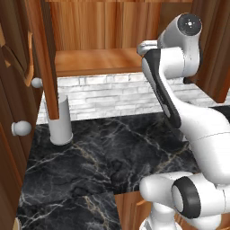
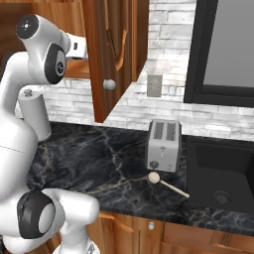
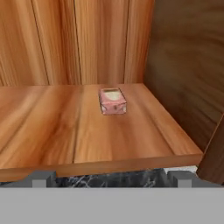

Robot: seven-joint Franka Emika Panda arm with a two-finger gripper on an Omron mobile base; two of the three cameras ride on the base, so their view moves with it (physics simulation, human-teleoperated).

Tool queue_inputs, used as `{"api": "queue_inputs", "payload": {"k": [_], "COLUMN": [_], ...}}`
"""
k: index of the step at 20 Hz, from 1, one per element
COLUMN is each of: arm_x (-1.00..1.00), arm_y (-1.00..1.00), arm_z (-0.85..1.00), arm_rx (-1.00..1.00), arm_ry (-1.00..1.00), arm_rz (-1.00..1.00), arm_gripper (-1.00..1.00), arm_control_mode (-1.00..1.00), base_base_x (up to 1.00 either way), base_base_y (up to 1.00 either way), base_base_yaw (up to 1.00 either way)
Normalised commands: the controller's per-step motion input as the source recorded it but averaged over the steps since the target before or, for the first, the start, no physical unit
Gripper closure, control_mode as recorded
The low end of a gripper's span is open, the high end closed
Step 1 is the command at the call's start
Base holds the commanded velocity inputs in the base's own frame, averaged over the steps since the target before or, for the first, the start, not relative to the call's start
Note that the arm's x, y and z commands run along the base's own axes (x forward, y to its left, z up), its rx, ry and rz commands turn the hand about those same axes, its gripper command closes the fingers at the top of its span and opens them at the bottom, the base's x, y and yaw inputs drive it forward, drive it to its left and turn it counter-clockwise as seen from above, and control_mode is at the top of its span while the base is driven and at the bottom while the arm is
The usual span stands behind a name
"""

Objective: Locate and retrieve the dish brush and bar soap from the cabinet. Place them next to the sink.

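Roughly halfway by the look of it: dish brush already down on the table, lying between the toaster and the front edge, just beside the sink. Bar soap yet to fetch, sitting mid-shelf in the open cabinet, nearer its right wall; end effector wide open and empty at the shelf's front edge. No readable writing or brand anywhere.

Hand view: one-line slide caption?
Open claw faces the bar soap lying alone on the cabinet shelf.
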Motion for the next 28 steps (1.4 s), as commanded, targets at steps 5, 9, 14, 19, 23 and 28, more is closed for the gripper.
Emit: {"api": "queue_inputs", "payload": {"k": [5, 9, 14, 19, 23, 28], "arm_x": [0.45, 0.41, 0.46, 0.47, 0.47, 0.51], "arm_y": [0.00, -0.04, -0.09, -0.14, -0.08, -0.10], "arm_z": [-0.15, -0.12, -0.02, 0.00, 0.00, -0.01], "arm_rx": [0.00, 0.00, 0.00, 0.00, 0.00, 0.00], "arm_ry": [0.00, 0.00, 0.01, 0.08, 0.09, 0.10], "arm_rz": [-0.02, 0.00, 0.00, 0.00, 0.00, 0.00], "arm_gripper": [-1.00, -1.00, -1.00, -1.00, -1.00, -1.00], "arm_control_mode": [-1.00, -1.00, -1.00, -1.00, -1.00, -1.00], "base_base_x": [0.00, 0.00, 0.00, 0.00, 0.00, 0.00], "base_base_y": [0.00, 0.00, 0.00, 0.00, 0.00, 0.00], "base_base_yaw": [0.00, 0.00, 0.00, 0.00, 0.00, 0.00]}}
